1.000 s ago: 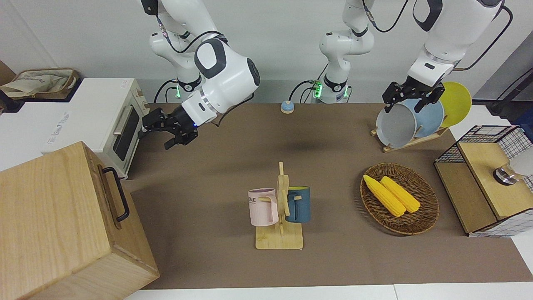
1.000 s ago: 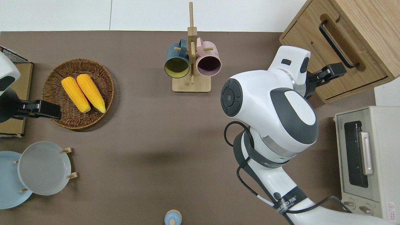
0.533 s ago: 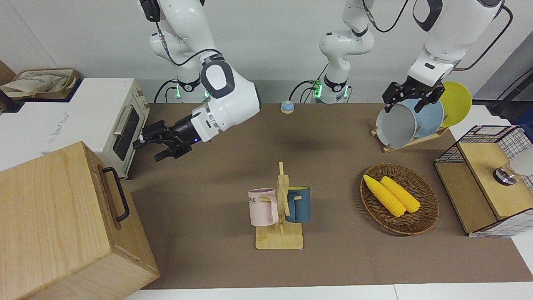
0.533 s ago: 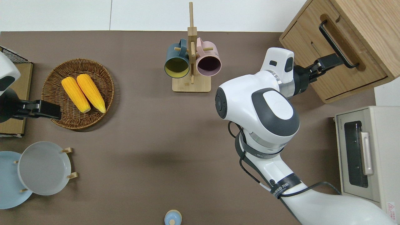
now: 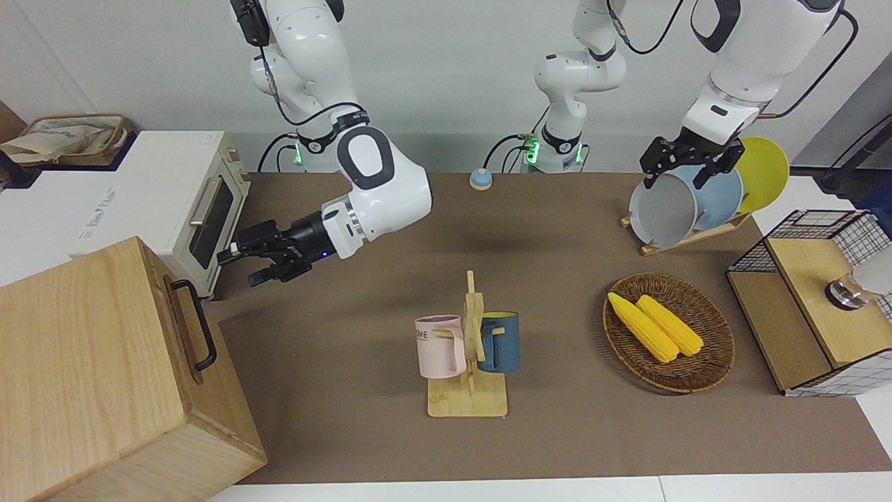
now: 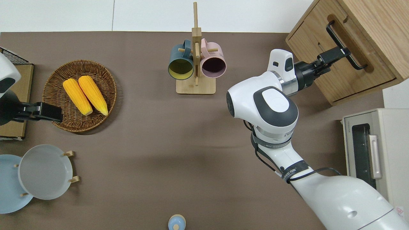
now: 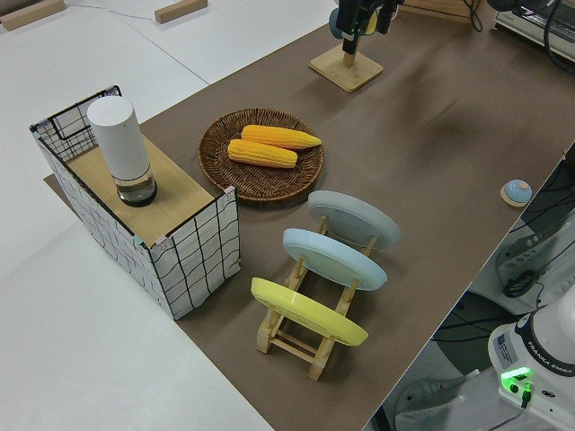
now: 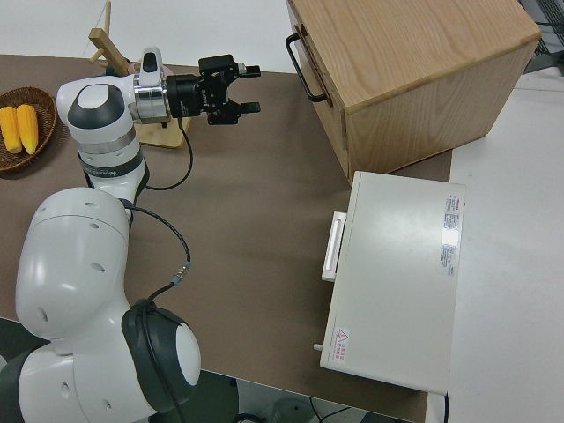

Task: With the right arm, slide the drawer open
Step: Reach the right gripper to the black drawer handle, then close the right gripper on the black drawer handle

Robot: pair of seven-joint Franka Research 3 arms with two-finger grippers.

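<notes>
The drawer (image 6: 311, 35) is shut in the big pale wooden box (image 5: 90, 369) at the right arm's end of the table. Its black bar handle (image 6: 345, 44) also shows in the front view (image 5: 202, 324) and the right side view (image 8: 304, 66). My right gripper (image 5: 244, 268) is open and empty, its fingers pointing at the handle. It also shows in the overhead view (image 6: 335, 54) and the right side view (image 8: 247, 88), where a gap separates it from the handle. The left arm is parked.
A white toaster oven (image 5: 174, 202) stands beside the box, nearer to the robots. A mug rack (image 5: 468, 355) with two mugs is mid-table. A basket of corn (image 5: 669, 331), a plate rack (image 5: 690, 202) and a mesh box (image 5: 815, 300) are toward the left arm's end.
The right gripper has swung away from the toaster oven toward the drawer handle and come lower, still open. The left arm has not moved.
</notes>
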